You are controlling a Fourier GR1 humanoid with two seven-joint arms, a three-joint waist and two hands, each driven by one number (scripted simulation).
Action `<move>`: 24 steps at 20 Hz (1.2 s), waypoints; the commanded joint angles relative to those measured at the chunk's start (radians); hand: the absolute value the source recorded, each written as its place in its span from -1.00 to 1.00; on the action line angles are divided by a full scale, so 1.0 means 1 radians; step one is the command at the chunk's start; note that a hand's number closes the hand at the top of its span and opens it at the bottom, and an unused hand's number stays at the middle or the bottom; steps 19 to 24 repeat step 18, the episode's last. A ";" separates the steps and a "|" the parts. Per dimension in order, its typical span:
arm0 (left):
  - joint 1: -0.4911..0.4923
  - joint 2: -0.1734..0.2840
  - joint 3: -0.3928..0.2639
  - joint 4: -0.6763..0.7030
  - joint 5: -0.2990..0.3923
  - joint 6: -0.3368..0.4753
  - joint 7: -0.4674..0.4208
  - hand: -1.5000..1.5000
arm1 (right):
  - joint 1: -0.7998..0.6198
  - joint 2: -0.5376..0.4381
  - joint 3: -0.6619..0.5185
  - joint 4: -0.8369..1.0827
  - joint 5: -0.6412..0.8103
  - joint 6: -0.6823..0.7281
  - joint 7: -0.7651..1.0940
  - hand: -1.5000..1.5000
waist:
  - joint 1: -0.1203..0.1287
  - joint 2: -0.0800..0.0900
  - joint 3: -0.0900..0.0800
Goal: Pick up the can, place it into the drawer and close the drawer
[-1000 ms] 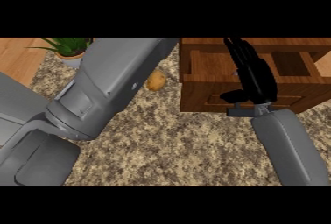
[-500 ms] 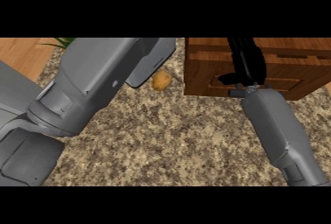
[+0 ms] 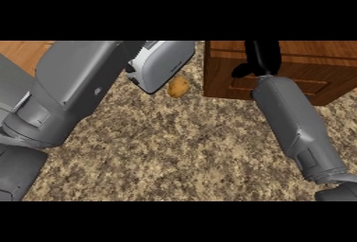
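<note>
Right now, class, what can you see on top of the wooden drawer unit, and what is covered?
The right hand lies over the wooden drawer unit, at the view's top edge. Its forearm covers part of the front. No can shows; the inside cannot be seen.

Potato point(image 3: 178, 86) left of drawer unit point(image 3: 293, 71), apparently apart.

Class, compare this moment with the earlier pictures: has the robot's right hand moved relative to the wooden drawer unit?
Yes. The right hand has moved toward the top of the view, farther over the wooden drawer unit, until only its lower part shows.
</note>
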 commanded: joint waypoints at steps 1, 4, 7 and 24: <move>0.046 0.038 0.001 -0.077 0.002 -0.018 0.031 -1.00 | -0.105 -0.008 -0.026 0.095 0.015 -0.049 0.012 -1.00 | 0.016 0.003 0.000; 0.120 0.032 -0.013 -0.114 -0.010 -0.017 -0.001 -1.00 | -0.142 -0.016 -0.031 0.142 0.029 -0.065 0.019 -1.00 | 0.020 0.007 0.000; 0.099 0.059 -0.008 -0.148 -0.004 -0.026 0.049 -1.00 | -0.203 -0.031 -0.067 0.157 -0.018 -0.019 -0.019 -1.00 | 0.032 0.011 0.001; 0.243 0.122 -0.020 -0.335 -0.006 -0.030 0.083 -1.00 | -0.211 0.012 -0.172 0.167 -0.140 -0.029 -0.172 -1.00 | 0.035 0.002 0.002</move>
